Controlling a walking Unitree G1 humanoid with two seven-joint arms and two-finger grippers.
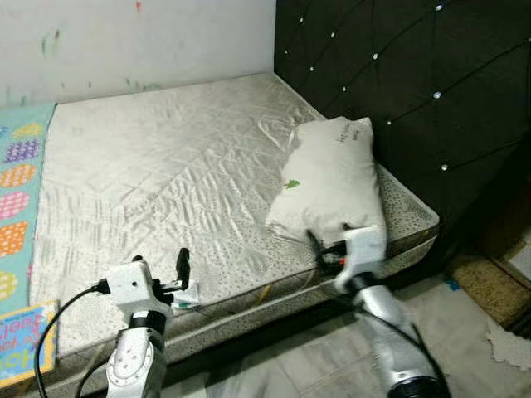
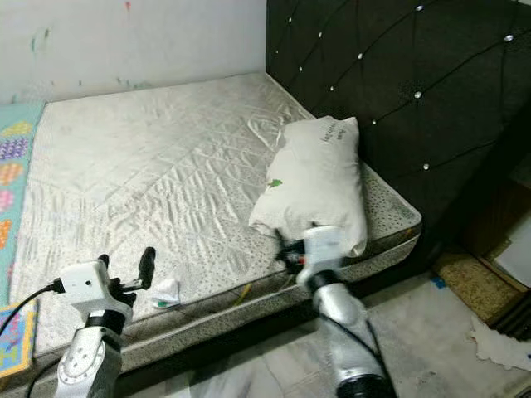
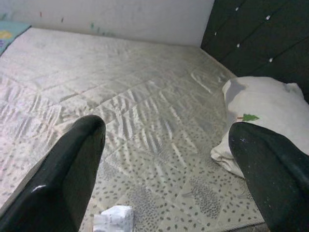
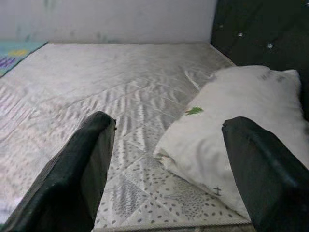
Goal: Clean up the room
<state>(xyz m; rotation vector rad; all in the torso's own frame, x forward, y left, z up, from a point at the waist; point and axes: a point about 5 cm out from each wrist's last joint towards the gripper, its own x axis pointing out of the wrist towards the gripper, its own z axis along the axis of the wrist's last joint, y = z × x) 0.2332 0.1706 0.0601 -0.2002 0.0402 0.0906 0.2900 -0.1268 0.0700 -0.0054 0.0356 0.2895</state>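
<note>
White pillow (image 4: 241, 130) before the spread right claw (image 4: 169, 169); crumpled wrapper (image 3: 113, 220) beneath the spread left claw (image 3: 169, 169).

A mattress (image 1: 166, 182) lay before the robot, with a wall (image 1: 124, 41) behind it and a headboard (image 1: 415, 91) along its right side. A pillow (image 1: 332, 178) lay on the mattress's right part, against the headboard. A mat (image 1: 17, 199) ran along the mattress's left edge, and a small wrapper (image 2: 166, 292) lay on its near edge.

My right gripper (image 4: 166, 169) spread wide over the near mattress (image 4: 120, 82) edge, white pillow (image 4: 236, 130) just ahead between its fingers, dark headboard (image 4: 260, 34) beyond.
</note>
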